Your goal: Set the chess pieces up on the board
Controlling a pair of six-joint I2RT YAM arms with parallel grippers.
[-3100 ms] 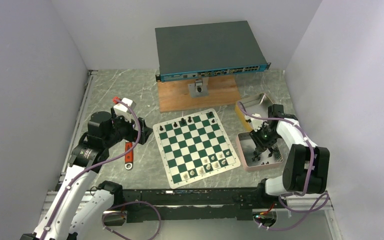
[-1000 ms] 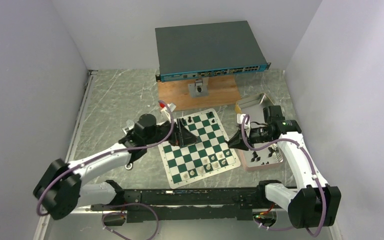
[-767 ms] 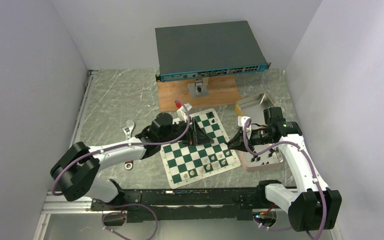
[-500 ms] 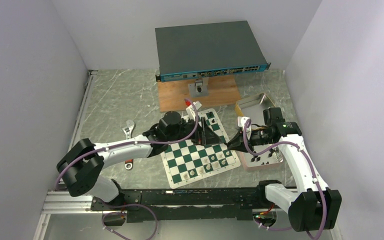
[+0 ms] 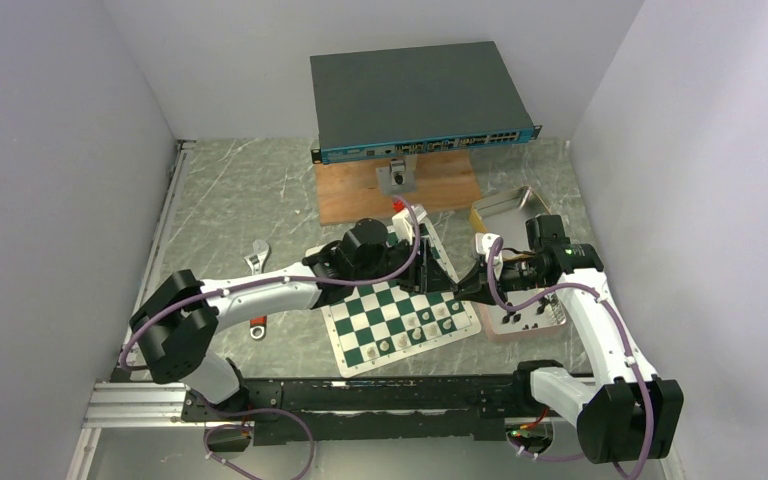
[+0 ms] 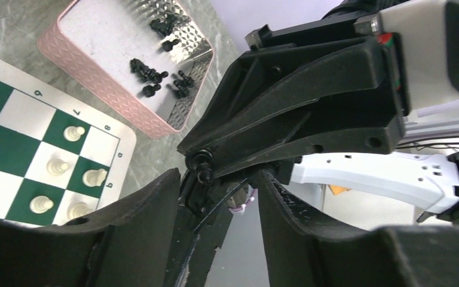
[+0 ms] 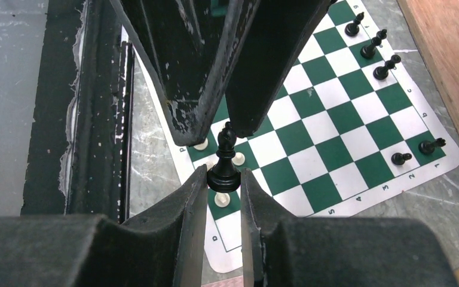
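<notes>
Over board [image 5: 380,310] edge: my right gripper [image 7: 224,177] pinches chess piece [image 7: 224,160] base; left gripper [image 7: 222,128] half-open round its slim, likely slick head.

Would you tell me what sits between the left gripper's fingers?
The top of a black chess piece, its base pinched by the right gripper; the right wrist view shows it.

The left arm reaches across; the black two-finger left claw [image 6: 215,194] stands parted, flanking the tip of the black right claw [image 7: 224,182]. The right arm bends at the elbow, that claw pinching a black chess piece [image 7: 225,161] by its base.
</notes>
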